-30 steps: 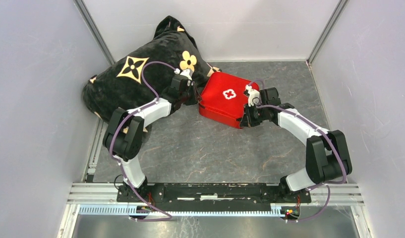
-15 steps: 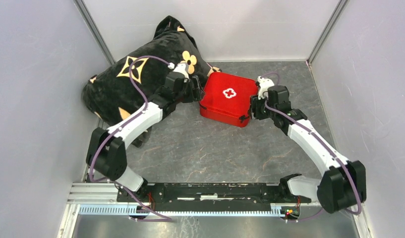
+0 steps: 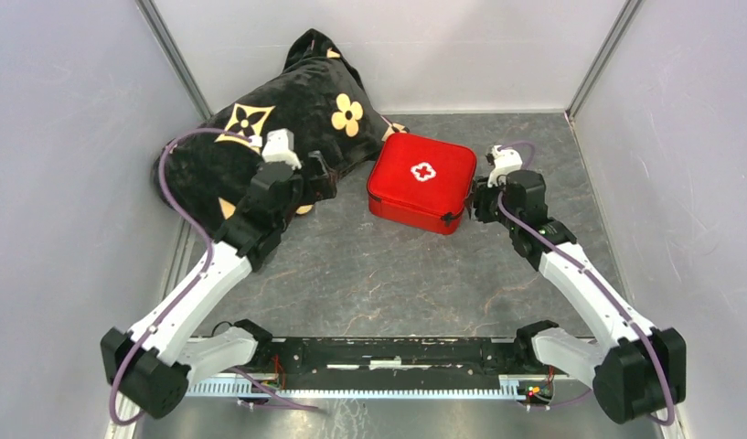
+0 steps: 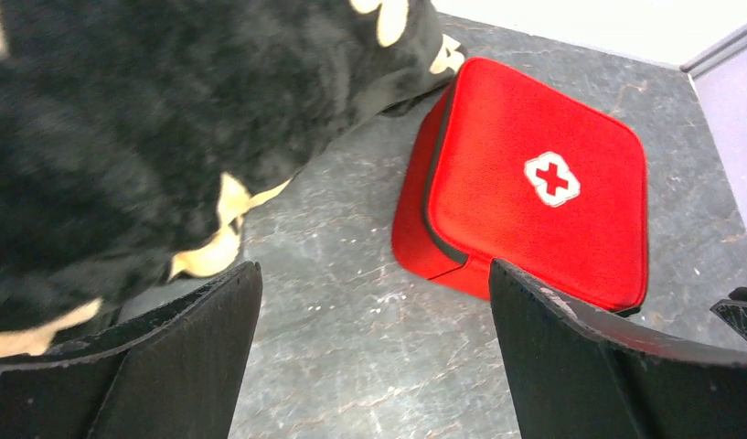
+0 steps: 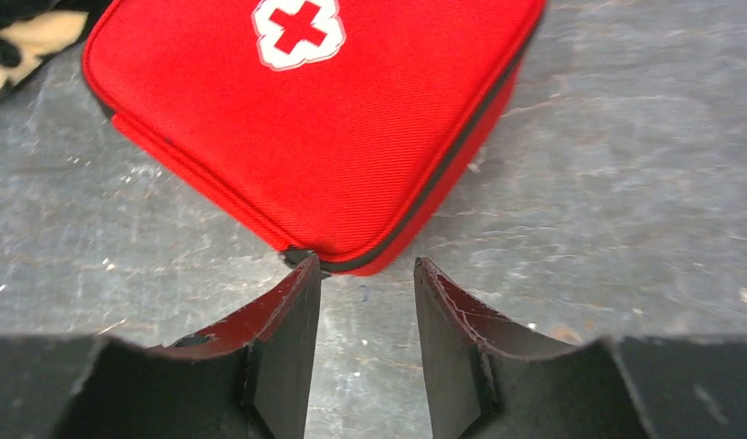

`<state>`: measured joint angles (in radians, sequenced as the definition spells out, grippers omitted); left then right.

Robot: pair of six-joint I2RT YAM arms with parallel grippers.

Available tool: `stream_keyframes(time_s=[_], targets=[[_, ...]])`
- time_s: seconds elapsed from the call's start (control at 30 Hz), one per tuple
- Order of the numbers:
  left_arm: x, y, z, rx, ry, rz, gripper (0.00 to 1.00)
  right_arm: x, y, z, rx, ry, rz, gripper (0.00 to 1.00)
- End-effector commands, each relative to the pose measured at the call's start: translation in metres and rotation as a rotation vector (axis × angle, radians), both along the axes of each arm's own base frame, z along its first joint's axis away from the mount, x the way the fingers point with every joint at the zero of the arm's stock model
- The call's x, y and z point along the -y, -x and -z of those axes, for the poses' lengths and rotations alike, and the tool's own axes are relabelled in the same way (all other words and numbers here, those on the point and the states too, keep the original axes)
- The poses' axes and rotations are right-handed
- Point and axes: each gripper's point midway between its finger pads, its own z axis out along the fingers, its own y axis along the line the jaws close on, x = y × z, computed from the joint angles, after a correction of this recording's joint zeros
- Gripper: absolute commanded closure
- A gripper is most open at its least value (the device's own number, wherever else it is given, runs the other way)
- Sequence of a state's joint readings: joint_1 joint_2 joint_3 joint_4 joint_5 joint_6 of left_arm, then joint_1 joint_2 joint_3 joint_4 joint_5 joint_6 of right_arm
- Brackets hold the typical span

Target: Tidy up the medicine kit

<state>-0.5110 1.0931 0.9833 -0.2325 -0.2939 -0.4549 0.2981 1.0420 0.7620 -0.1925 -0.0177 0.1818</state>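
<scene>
Left gripper point(image 4: 369, 270) wide, right gripper point(image 5: 365, 270) half-spread, both empty, now back off the medicine kit point(image 3: 421, 187)

We are looking down on a dark grey, marble-veined tabletop point(image 3: 369, 274) that is lying matte under soft, even light. A pale lilac-grey left wall panel point(image 3: 68, 183) and a matching right wall panel point(image 3: 689, 137) are closing it in. A plain white back wall point(image 3: 397, 46) is standing behind, with slanted silver metal corner posts point(image 3: 175, 57) joining them. A ribbed aluminium rail point(image 3: 397, 391) is running along the near edge.
</scene>
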Motion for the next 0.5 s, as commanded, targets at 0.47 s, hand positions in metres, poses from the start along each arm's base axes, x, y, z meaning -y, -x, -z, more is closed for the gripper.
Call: stream_keyframes(time_s=[0.47], targets=[[-0.086, 0.061, -0.005, 0.129, -0.039, -0.247, 0.0, 0.042, 0.024, -0.06, 0.31, -0.027, 0.173, 0.26]])
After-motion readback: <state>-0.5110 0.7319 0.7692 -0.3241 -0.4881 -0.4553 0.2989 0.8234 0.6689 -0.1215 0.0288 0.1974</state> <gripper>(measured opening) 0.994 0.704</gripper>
